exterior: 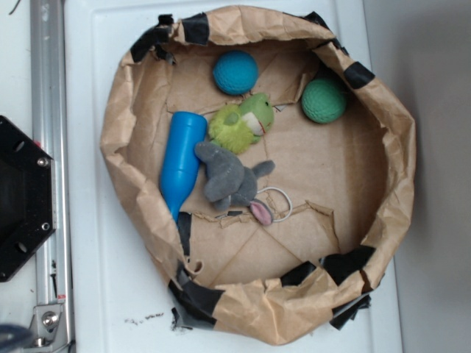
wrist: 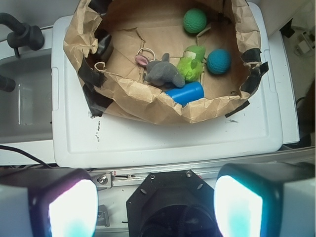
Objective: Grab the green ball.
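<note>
The green ball (exterior: 324,100) is small, round and dimpled. It lies at the far right inside a crumpled brown paper nest (exterior: 397,147), against its wall. In the wrist view the green ball (wrist: 195,20) is at the far side of the nest. My gripper (wrist: 155,207) is open and empty. Its two fingers (wrist: 69,207) stand wide apart at the bottom of the wrist view, high above the robot base and well short of the nest. The gripper does not show in the exterior view.
In the nest lie a teal-blue ball (exterior: 235,72), a lime-green plush toy (exterior: 241,122), a grey plush mouse (exterior: 229,176) and a blue bottle (exterior: 181,159). The nest rests on a white lid (wrist: 163,138). The black robot base (exterior: 18,198) is at the left.
</note>
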Motion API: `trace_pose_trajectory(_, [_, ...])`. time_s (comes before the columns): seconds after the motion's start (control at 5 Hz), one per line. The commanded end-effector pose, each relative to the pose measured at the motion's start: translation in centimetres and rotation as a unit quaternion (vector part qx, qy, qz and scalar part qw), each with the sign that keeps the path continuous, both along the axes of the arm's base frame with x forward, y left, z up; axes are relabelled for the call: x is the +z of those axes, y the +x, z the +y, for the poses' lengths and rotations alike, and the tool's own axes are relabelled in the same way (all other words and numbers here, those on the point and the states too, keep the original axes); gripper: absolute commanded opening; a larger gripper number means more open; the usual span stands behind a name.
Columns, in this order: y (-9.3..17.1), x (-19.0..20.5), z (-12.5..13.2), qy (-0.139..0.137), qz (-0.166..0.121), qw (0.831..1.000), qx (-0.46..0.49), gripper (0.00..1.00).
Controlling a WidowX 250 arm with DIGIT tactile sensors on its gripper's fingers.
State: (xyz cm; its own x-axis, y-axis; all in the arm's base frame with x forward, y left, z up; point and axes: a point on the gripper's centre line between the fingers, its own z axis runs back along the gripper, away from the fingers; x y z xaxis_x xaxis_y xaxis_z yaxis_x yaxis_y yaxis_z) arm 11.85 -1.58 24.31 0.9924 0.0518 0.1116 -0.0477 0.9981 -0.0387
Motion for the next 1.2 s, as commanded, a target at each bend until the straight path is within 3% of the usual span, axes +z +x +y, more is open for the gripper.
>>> trace_pose_trajectory(0.0, [0.0,0.0,0.0,0.0,0.0,1.0,0.0,1.0])
trace_pose_trajectory(0.2, [4.8,-2.8,2.3,0.035,-0.045,0.998,0.024,1.0])
trace_pose_trajectory(0.4, [8.9,-4.5,3.8,0.01,-0.098,0.995,0.022,1.0])
trace_pose_trajectory(0.6, [12.4,-7.1,4.8,0.012,-0.117,0.993,0.023,1.0])
trace_pose_trajectory(1.0, [16.6,-13.8,4.9,0.036,-0.087,0.995,0.038,1.0])
